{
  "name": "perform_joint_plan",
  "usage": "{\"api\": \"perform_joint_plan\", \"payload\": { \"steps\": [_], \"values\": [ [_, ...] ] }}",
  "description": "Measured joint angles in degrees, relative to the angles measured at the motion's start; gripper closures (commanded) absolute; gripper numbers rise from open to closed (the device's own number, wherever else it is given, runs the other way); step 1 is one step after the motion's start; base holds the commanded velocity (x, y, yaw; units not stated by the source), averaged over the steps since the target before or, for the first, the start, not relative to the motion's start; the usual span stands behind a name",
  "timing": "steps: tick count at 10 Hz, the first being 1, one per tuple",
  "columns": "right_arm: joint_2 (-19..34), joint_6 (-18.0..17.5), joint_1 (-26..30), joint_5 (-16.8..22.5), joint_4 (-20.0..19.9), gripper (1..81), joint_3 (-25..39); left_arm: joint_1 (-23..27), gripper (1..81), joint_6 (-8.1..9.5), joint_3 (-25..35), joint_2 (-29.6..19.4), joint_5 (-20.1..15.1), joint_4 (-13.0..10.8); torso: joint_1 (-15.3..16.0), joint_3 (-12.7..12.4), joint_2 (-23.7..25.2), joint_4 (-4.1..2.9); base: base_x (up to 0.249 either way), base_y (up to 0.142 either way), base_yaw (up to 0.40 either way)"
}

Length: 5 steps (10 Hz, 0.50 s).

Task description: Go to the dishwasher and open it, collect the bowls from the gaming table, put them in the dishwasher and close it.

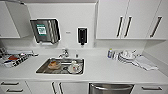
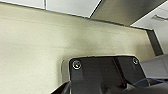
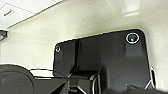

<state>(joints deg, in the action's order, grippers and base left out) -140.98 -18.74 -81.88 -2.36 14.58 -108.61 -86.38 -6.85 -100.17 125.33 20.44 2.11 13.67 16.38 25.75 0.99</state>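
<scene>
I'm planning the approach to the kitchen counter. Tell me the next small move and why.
Probably bend the torso or back off a little, so more of the dishwasher comes into sight. In the head view just its steel top strip with the bar handle shows at the picture's lower edge, under the white counter and right of the sink. Its door looks shut.

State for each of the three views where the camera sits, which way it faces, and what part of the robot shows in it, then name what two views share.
Head view: high on the robot, looking forward and down at the white counter, the sink and the dishwasher at the lower edge; none of the robot's body visible.
Left wrist view: on the left arm's wrist, angled downward at the pale floor and cabinet fronts; the robot's dark plate shows.
Right wrist view: on the right wrist, also facing downward at floor and cabinet fronts; dark plate shows.
Shared: both wrist views show pale floor, cabinet fronts and the robot's plate.
</scene>
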Motion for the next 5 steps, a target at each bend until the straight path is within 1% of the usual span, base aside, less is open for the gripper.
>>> {"api": "perform_joint_plan", "payload": {
  "steps": [1,3,4,5],
  "values": [
    [-0.1,0.0,0.0,0.0,0.0,1.0,0.0,0.6,1.0,0.55,2.2,-2.1,0.6,0.0,1.1,0.0,1.8,0.00,0.000,0.000,0.000],
    [-0.1,-0.2,0.0,0.0,0.0,1.0,0.1,3.9,1.0,0.82,8.3,-6.5,0.9,0.0,3.7,0.0,5.9,0.00,0.000,0.000,0.000],
    [-0.1,-0.2,0.0,0.1,0.0,1.0,0.1,5.9,1.0,0.85,9.7,-8.6,0.7,0.0,5.0,0.0,7.8,0.00,0.000,0.000,0.000],
    [-0.2,-0.2,0.0,0.1,0.0,1.0,0.1,7.7,1.0,0.93,10.9,-10.3,-0.2,-0.1,6.3,0.0,9.9,0.00,0.000,0.000,0.000]
  ]
}}
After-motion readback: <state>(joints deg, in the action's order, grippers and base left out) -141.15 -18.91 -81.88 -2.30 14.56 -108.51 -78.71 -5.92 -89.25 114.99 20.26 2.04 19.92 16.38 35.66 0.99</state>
